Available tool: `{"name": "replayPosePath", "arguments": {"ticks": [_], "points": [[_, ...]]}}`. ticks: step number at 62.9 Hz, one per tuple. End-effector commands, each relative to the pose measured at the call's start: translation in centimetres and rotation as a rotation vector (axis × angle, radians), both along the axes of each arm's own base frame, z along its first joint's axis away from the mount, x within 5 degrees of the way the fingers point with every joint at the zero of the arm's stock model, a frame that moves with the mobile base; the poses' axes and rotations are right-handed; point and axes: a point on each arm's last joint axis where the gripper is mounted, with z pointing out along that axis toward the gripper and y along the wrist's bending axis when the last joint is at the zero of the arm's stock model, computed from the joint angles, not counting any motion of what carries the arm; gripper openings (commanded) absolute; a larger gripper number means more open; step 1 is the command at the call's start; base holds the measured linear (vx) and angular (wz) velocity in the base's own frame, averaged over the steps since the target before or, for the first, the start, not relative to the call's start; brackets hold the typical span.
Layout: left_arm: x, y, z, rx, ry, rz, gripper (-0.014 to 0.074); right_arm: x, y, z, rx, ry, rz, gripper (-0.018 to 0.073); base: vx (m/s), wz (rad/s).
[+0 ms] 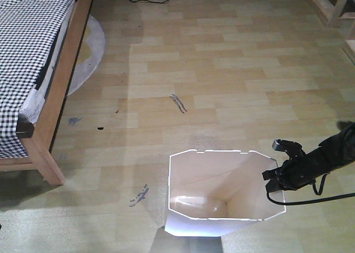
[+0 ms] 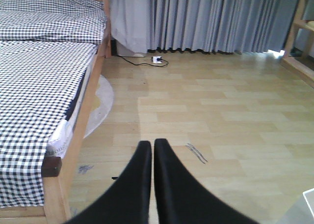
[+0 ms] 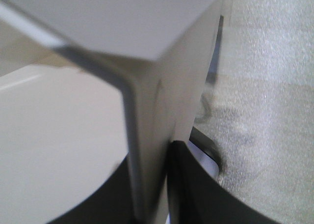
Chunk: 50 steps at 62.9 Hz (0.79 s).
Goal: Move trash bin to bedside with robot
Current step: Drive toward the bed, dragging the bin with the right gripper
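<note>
The black right gripper (image 1: 277, 176) pinched the rim of the white faceted plastic bin (image 1: 194, 181), well apart from the light-brown wooden bed (image 1: 60, 92); the left gripper (image 2: 152, 153) sat pressed together.

The trash bin (image 1: 199, 181) lies wholly above the front view's bottom edge; the bed (image 1: 28, 42) is cropped left, the right arm (image 1: 333, 152) right. Close up, the bin's wall blurs.

the trash bin (image 1: 188, 181) is smooth white plastic, faintly glossy inside. at ten o'clock, the bed frame (image 1: 60, 78) is light-brown wood with a dull finish, and its checked bedding (image 1: 28, 36) is woven cloth. the floor (image 1: 222, 70) is satin wood-look plank, scuffed. the left gripper (image 2: 152, 144) is matt black, perhaps plastic.
</note>
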Motion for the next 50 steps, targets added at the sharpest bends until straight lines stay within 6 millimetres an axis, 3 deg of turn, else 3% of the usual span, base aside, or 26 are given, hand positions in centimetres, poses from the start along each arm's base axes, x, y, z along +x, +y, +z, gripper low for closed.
{"name": "replayPosePath", "arguments": {"ticks": [1, 50], "points": [[0.06, 0.02, 0.06, -0.010, -0.064, 0.004, -0.0006, 1.32, 0.86, 3.46, 0.152, -0.039, 0.007, -0.0005, 0.20, 0.17], [0.06, 0.02, 0.06, -0.010, -0.064, 0.004, -0.0006, 1.32, 0.86, 3.46, 0.152, -0.039, 0.007, -0.0005, 0.23, 0.07]]}}
